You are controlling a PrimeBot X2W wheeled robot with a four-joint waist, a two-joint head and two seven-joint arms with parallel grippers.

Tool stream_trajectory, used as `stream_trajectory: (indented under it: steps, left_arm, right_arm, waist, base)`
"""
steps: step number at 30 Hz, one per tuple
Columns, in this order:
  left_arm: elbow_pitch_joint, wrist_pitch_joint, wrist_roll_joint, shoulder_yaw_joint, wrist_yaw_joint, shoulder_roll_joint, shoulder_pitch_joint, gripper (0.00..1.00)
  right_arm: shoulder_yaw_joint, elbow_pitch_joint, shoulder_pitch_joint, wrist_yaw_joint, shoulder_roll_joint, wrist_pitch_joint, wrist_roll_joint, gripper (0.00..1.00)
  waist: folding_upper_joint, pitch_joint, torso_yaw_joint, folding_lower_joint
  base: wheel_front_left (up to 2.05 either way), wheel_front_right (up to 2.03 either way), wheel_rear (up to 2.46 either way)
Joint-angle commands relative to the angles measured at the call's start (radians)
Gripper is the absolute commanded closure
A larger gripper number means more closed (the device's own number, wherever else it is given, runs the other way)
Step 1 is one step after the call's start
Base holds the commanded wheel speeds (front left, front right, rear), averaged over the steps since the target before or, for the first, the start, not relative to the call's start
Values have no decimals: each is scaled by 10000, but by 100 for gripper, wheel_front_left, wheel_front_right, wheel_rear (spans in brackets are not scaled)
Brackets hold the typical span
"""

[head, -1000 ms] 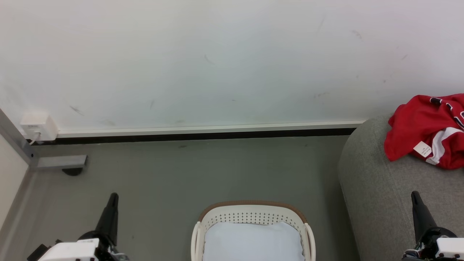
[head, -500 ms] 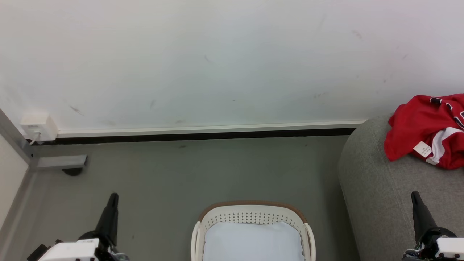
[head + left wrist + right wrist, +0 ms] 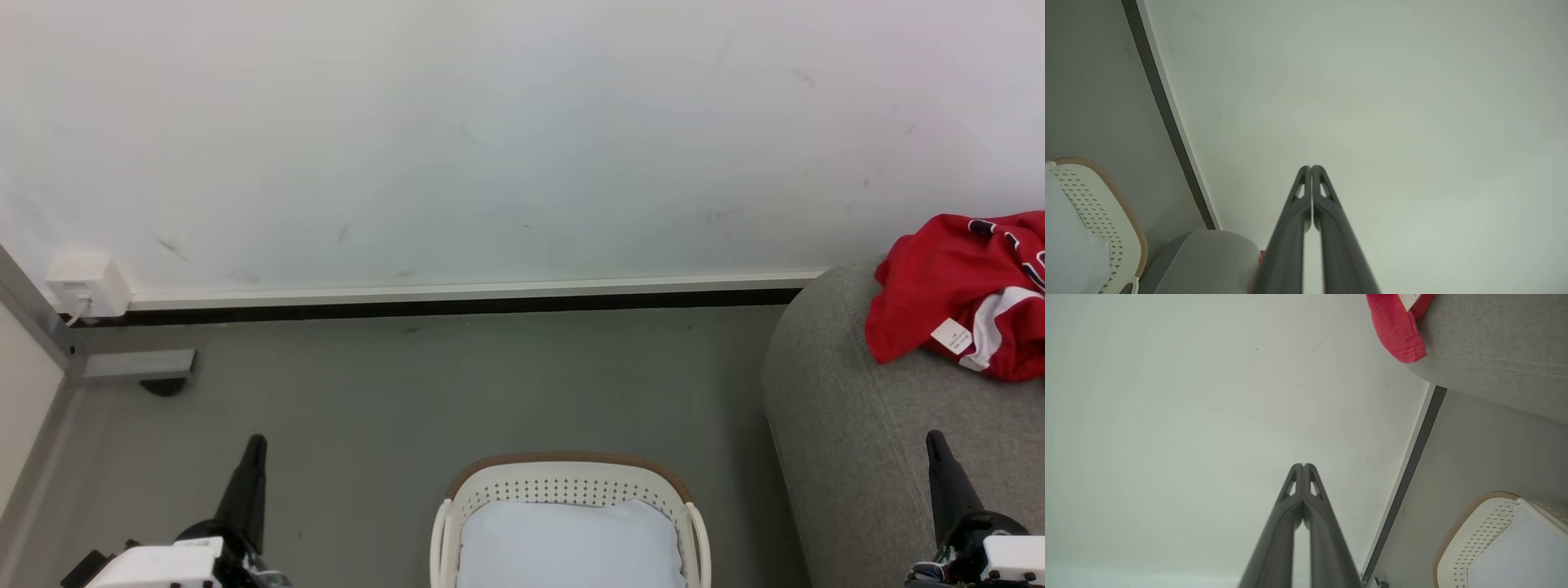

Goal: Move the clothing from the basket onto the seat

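Now the soft red clothing (image 3: 939, 286) with white stripes lies on the big grey fabric seat (image 3: 849, 425), near its far edge. The cream plastic basket (image 3: 563, 488) beside the seat holds a plain white pad (image 3: 571, 543). The left end effector (image 3: 255, 447) and right end effector (image 3: 935, 445) are pinched closed, holding nothing.

At three o'clock in the head view the clothing (image 3: 939, 278) is bright red with a white stripe, a white tag and lettering that looks black and white, cropped by the edge. The seat (image 3: 849, 441) is light grey weave. At six o'clock the basket (image 3: 563, 488) is cream-white, dotted with small holes, brown-rimmed; its pad (image 3: 571, 543) is plain white. The floor (image 3: 457, 384) is grey-green, the wall (image 3: 490, 122) off-white, faintly scuffed.
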Motion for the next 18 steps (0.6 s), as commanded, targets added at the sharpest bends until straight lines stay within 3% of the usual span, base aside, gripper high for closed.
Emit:
stream_trajectory:
  steps: [1,18]
  left_arm:
    - [-24,49,-128,23,-43,70,-58,100]
    - [-24,48,-129,22,-43,70,-57,100]
  right_arm:
    - [-38,-55,-57,-21,-71,42,10,100]
    - [-37,-55,-57,-21,-71,41,10,100]
  waist:
    - [0,0,0,0]
    - [0,0,0,0]
  base:
    - [0,0,0]
    - [0,0,0]
